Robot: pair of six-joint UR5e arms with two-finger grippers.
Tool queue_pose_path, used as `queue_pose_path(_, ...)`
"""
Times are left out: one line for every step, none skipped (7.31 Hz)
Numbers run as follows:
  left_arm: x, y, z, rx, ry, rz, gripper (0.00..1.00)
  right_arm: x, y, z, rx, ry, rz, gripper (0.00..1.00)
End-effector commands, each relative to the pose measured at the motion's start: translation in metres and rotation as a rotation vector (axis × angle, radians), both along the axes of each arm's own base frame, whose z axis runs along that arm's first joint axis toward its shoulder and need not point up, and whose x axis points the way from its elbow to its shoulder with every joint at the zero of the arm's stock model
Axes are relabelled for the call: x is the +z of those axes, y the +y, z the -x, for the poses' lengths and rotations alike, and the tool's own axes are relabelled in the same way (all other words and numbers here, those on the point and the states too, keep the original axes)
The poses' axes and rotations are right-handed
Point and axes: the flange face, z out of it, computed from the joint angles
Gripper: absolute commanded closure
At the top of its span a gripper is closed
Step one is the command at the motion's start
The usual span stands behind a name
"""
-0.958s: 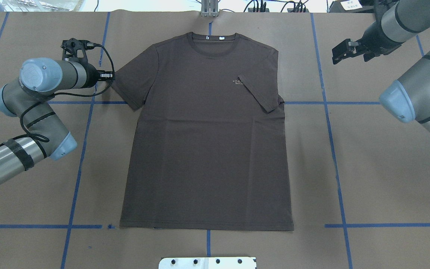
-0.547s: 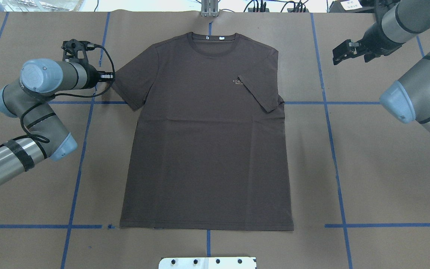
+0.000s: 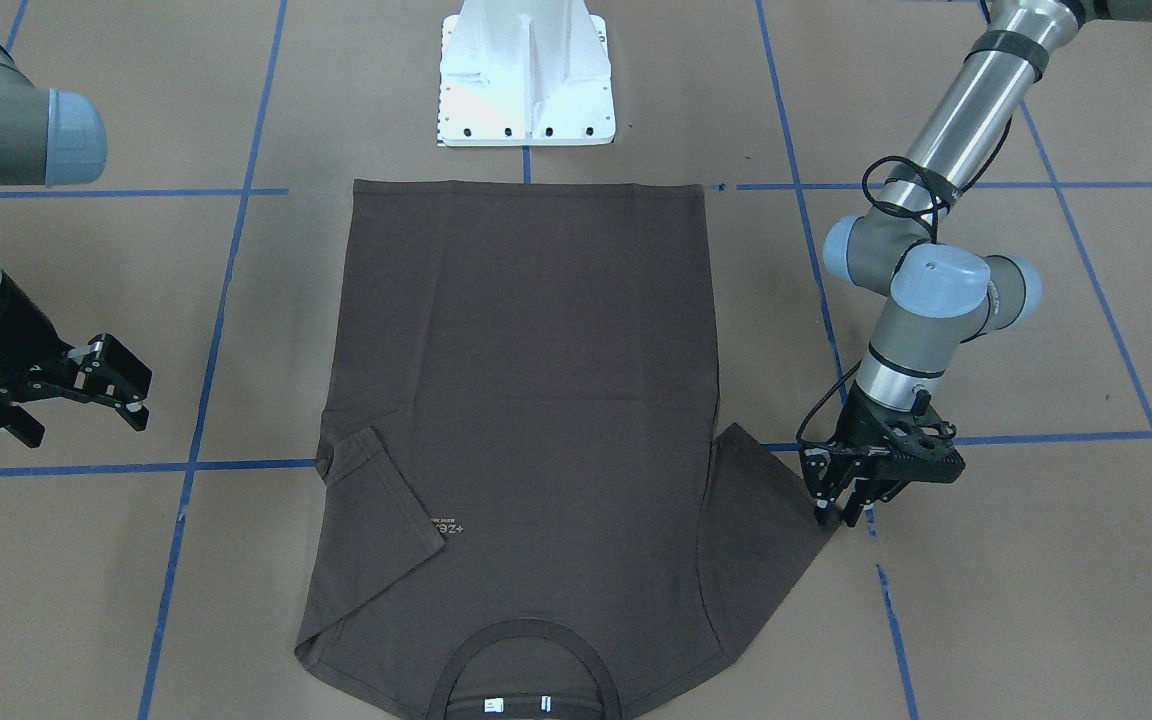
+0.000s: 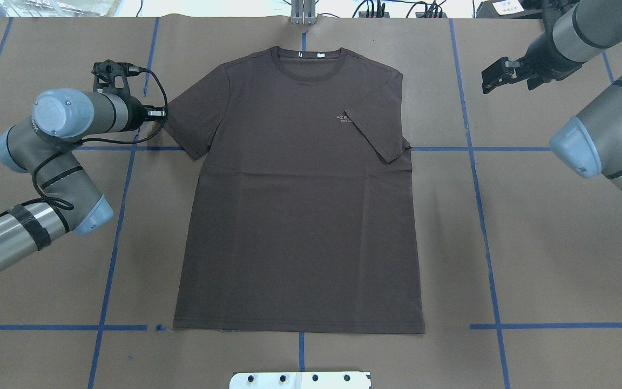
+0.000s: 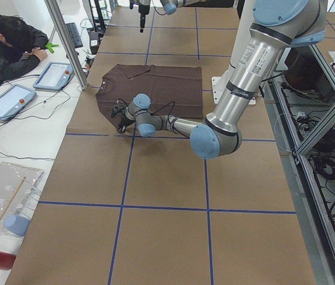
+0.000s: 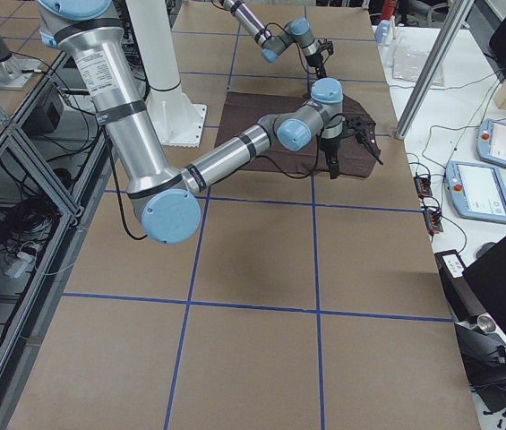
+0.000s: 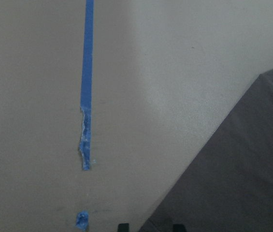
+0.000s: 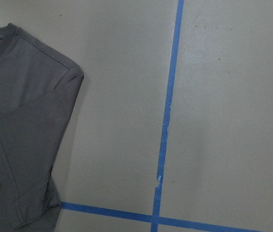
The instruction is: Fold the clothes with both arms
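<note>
On my feed the dark brown T-shirt lies flat and face up in the middle of the bench, its hem nearest the robot's white base and its ribbed collar at the far side, with the white neck tags showing inside it. The sleeve on the robot's right is folded inward over the chest, and its edge covers part of the small pale logo. The sleeve on the robot's left is spread out flat on the brown paper. My left arm is bent low over the bench, with its wrist pointing down at a slant. The left fingers are at the outer corner of that spread sleeve, right at the cloth's edge. In the left wrist view I see the two tips a little apart, with the sleeve corner coming in between them and a strip of blue tape beside it, so they are not closed on the fabric. My right arm is raised over the far right of the bench. The right fingers are spread apart, hold nothing, and hang well clear of the shirt. The right wrist view looks down on the shirt's shoulder and folded sleeve at its left edge.
</note>
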Motion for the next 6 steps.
queue_pose_path(-0.01, 0.001, -0.005, 0.003, 0.011, -0.01, 1.0, 0.0, 0.0, 0.0, 0.0, 0.0, 0.0, 0.0)
queue_pose_path(-0.018, 0.001, -0.005, 0.003, 0.017, -0.014, 1.0, 0.0, 0.0, 0.001, -0.001, 0.0, 0.0, 0.0)
queue_pose_path(-0.043, 0.004, -0.003, 0.002, 0.046, -0.029, 1.0, -0.001, 0.0, 0.0, 0.0, -0.001, -0.001, 0.0)
queue_pose_path(-0.074, 0.008, -0.007, -0.003, 0.049, 0.011, 1.0, -0.001, 0.0, 0.0, 0.0, -0.001, -0.001, 0.0)
queue_pose_path(-0.117, 0.007, -0.022, -0.017, 0.05, 0.078, 1.0, -0.001, 0.0, 0.0, 0.002, 0.0, -0.001, 0.0)
queue_pose_path(-0.155, 0.01, -0.048, -0.023, 0.071, 0.131, 1.0, 0.0, 0.0, 0.001, 0.001, 0.001, 0.001, 0.0)
